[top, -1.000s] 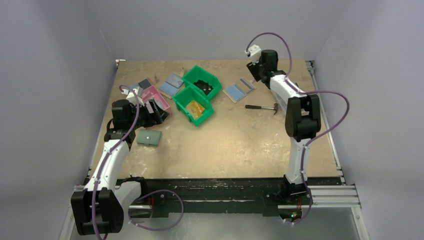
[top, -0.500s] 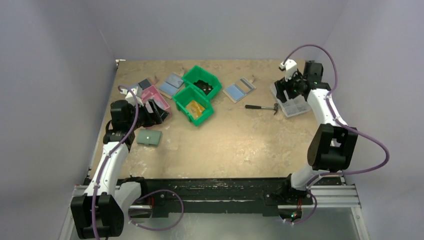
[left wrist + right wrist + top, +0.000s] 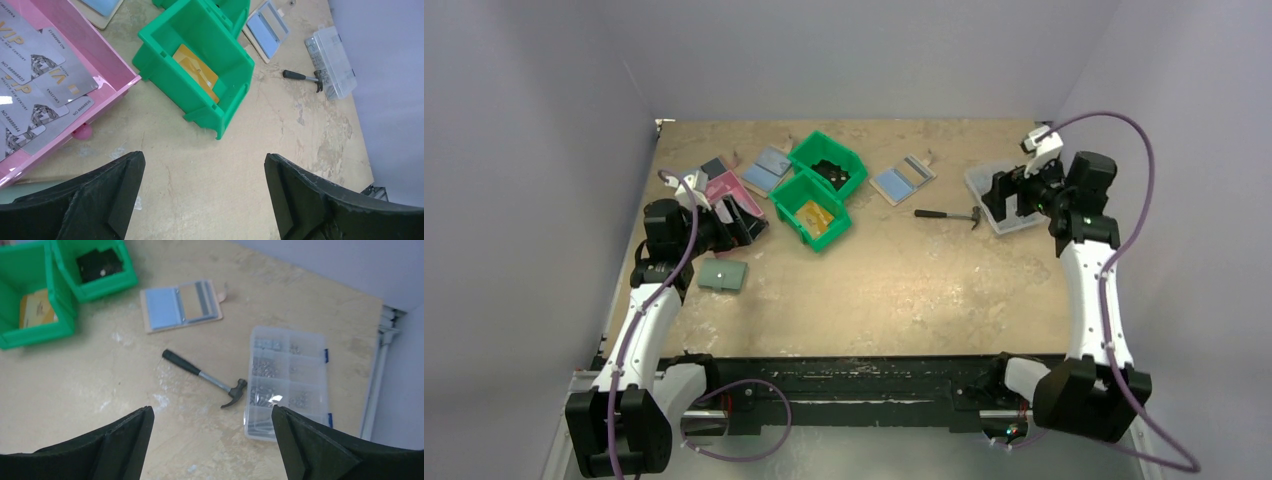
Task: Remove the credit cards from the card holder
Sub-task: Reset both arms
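Note:
The card holder lies open on the table at the far middle, light-blue panel and grey striped slot panel up; it also shows in the right wrist view and the left wrist view. No card shows in its slots. A yellow-orange credit card lies in the near green bin. Several silver VIP cards lie in the pink tray. My left gripper is open and empty beside the pink tray. My right gripper is open and empty, above the clear parts box, right of the holder.
A hammer lies between the holder and a clear parts box. A second green bin holds a black item. A sage-green wallet lies near left. Another blue-panelled wallet lies behind the pink tray.
My right arm has swung from the far middle out to the right and now hangs over the parts box. The left arm has barely moved.

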You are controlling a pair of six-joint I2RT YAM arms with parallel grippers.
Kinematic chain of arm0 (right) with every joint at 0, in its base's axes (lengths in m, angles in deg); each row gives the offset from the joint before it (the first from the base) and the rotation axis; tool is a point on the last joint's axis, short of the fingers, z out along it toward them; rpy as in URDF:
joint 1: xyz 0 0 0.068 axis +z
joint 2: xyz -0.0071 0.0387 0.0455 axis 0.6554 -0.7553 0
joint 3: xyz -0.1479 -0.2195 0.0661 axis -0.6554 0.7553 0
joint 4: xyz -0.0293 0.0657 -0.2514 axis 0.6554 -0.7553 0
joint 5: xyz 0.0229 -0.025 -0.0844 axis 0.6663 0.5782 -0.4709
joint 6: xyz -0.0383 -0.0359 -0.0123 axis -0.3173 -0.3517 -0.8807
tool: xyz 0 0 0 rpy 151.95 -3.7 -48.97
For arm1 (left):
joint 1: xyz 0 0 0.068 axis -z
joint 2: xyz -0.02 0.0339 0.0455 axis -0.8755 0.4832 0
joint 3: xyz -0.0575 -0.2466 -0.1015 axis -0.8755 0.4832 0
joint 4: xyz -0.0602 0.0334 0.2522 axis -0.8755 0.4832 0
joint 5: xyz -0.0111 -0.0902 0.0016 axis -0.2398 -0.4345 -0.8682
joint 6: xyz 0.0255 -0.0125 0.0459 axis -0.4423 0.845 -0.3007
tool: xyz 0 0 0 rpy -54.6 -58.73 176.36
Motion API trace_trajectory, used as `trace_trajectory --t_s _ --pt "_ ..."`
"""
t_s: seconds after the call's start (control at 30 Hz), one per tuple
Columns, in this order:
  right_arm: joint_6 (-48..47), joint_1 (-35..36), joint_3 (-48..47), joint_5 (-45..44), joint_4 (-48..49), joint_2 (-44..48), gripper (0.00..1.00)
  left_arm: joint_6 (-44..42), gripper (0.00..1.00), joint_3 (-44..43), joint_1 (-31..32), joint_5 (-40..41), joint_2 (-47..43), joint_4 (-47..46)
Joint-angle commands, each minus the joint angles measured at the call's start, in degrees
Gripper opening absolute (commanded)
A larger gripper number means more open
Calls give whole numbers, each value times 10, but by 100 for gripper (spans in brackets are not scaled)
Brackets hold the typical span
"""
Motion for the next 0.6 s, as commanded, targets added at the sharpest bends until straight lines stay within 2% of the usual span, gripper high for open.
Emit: trace_trajectory --t_s 0.0,0.2,0.57 --pt "151 -13 21 -54 85 57 99 20 97 -20 2 -24 -4 -10" --pt "260 -13 29 -76 107 103 99 58 97 -48 1 -44 -10 32" --pt "245 -13 21 -18 84 113 99 60 99 -70 2 -25 -64 99"
